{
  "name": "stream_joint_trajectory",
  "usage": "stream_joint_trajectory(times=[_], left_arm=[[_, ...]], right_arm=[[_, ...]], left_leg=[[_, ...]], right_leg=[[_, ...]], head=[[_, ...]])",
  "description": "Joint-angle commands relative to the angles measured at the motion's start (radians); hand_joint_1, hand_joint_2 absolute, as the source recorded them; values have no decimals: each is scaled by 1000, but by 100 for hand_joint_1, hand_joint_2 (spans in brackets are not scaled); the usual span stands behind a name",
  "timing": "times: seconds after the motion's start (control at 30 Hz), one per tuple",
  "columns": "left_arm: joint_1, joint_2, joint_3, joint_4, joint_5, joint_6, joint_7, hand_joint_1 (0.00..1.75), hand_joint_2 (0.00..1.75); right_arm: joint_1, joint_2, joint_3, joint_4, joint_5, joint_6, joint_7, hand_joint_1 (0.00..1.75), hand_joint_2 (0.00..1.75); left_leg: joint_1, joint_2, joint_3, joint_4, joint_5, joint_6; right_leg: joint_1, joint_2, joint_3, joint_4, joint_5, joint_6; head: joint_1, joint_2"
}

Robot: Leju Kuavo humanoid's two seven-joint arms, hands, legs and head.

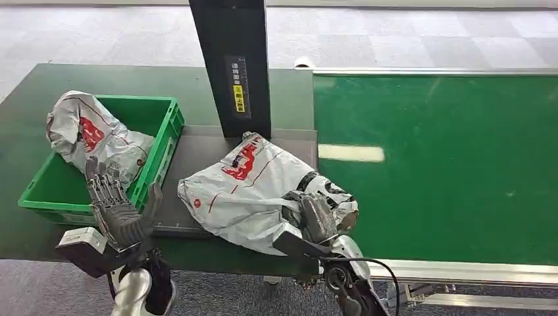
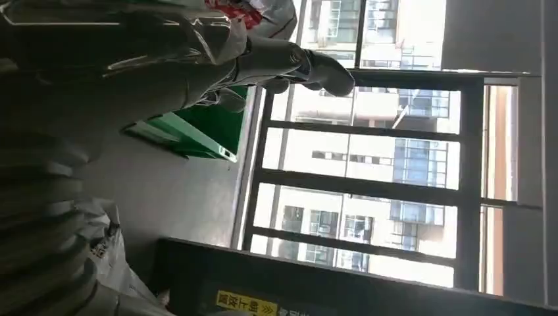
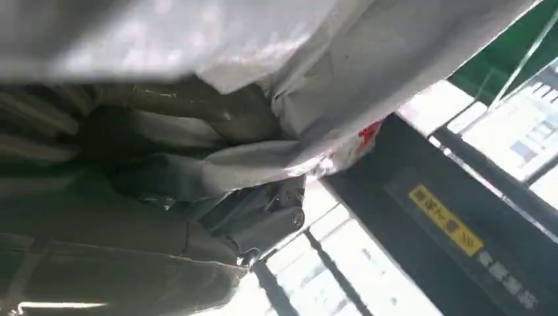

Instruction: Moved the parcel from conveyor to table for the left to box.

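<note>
While the green conveyor (image 1: 447, 164) stands bare to the right, the parcel (image 1: 247, 187) already lies on the grey table plate (image 1: 197, 148) before the black post (image 1: 230, 59), so the carry looks all but done. Left of it, the green box (image 1: 154, 112) holds another bagged parcel (image 1: 92, 135). The right hand (image 1: 316, 214) grips the parcel's near edge; letting go remains. The left hand (image 1: 118, 210) hovers beside the box with fingers spread and nothing in it, its boxing step not yet begun.
</note>
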Motion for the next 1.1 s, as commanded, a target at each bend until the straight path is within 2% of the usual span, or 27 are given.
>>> stream_joint_trajectory(times=[0.03,0.1,0.2,0.43,0.5,0.53,0.6,0.7,0.8,1.0,1.1], left_arm=[[-34,0,-14,65,10,-20,3,0,175],[-49,3,-31,87,31,-43,3,0,175],[-61,6,-42,94,33,-41,3,0,175],[-63,12,-49,88,58,-53,3,0,175],[-65,14,-51,90,65,-55,3,0,175],[-68,15,-53,94,67,-59,3,0,175],[-80,16,-56,106,70,-64,3,0,175],[-82,17,-55,113,71,-67,5,0,175],[-69,23,-52,113,68,-73,9,0,175],[-67,24,-52,109,67,-73,10,0,175],[-52,26,-38,99,65,-86,26,0,175]], right_arm=[[-156,16,-51,117,23,-21,13,175,175],[-187,17,-26,191,26,30,9,175,175],[-218,34,21,300,63,42,9,175,175],[-237,52,42,346,28,83,-22,175,175],[-248,55,48,375,9,136,-3,23,175],[-250,53,58,384,7,154,2,0,175],[-250,53,52,419,-40,233,-6,0,175],[-231,51,41,420,-109,305,-85,0,175],[-203,37,67,367,-135,347,-123,0,175],[-194,32,72,344,-139,352,-121,0,175],[-144,5,75,210,-228,427,-165,0,175]], left_leg=[[-1,2,0,0,1,1],[-1,1,1,-1,2,1],[0,1,2,-1,1,0],[0,1,2,-2,1,1],[0,1,2,-1,1,1],[0,1,2,-1,1,0],[0,0,2,-2,1,1],[0,-1,2,-1,1,0],[0,-1,2,-2,1,0],[0,-1,2,-2,1,0],[0,-1,1,-1,1,0]], right_leg=[[0,2,-1,0,1,0],[-1,0,0,-1,1,0],[0,1,2,-2,1,0],[0,1,1,-1,1,0],[0,1,1,-1,1,0],[0,1,1,-1,1,0],[0,0,1,-2,1,0],[0,-1,1,-1,1,0],[0,0,2,-2,1,0],[0,0,2,-2,1,0],[0,-1,1,-1,0,0]], head=[[1,0],[1,0],[0,0],[1,0],[0,0],[1,0],[0,0],[0,0],[1,0],[0,0],[0,0]])
